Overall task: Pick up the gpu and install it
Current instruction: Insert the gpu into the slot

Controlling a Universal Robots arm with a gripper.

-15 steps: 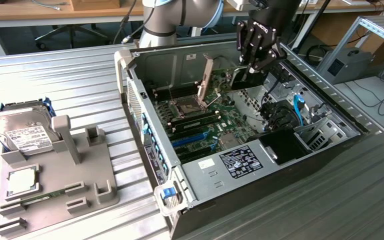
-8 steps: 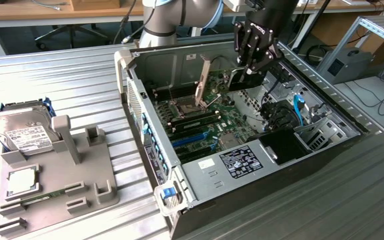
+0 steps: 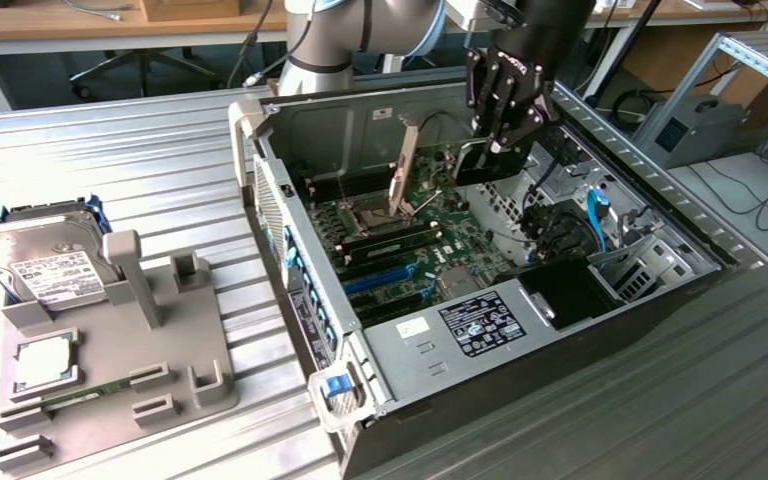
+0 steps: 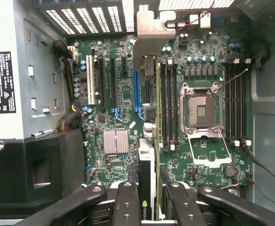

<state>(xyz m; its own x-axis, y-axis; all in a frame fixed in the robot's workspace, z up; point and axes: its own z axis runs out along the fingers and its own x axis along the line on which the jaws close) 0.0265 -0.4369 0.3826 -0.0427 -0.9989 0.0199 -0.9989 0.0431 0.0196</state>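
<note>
Gripper (image 3: 502,135) is clamping the gpu (image 3: 480,165) edge-on, hanging it over the motherboard (image 4: 126,94) inside the open case (image 3: 418,350), upper centre of the exterior view. Judgement: seating well is needing the card parallel to the blue slot (image 4: 137,94), bracket (image 4: 149,28) squared, pressure straight and even.

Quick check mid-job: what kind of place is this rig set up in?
Probably a robotics lab or workshop: the gripper holds the gpu inside an open computer case on a ribbed metal table, with a desk and office chair behind.
</note>
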